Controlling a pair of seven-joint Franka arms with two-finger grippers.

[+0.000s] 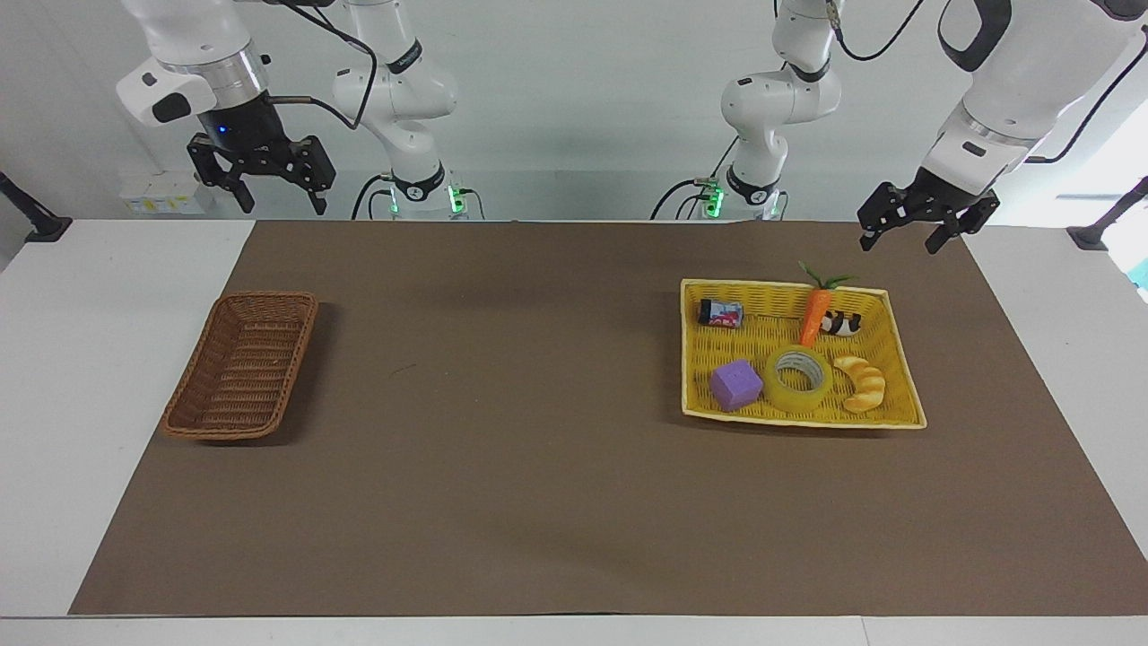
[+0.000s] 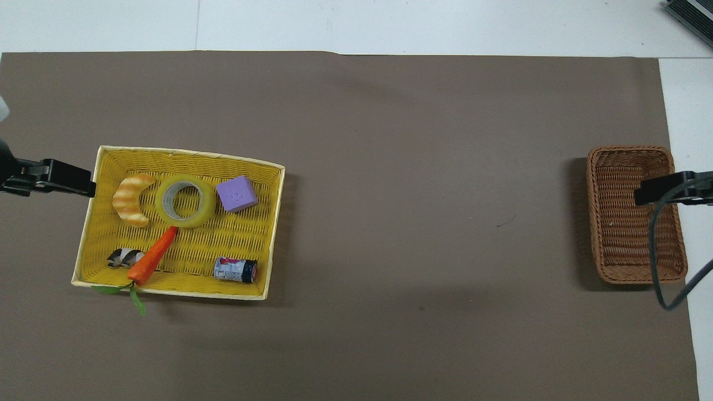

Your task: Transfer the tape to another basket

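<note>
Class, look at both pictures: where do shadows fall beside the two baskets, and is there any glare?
Facing view: the brown basket casts a soft shadow toward the yellow tray; bright window glare at the left arm's end. Overhead view: soft shadows beside the tray and basket; the tape is sharp, without glare.

1. No legible text, brand or number in either view.
2. Small can point(image 2: 235, 270), at 5 o'clock in the yellow tray point(image 2: 184, 156): printed label, unreadable.
</note>
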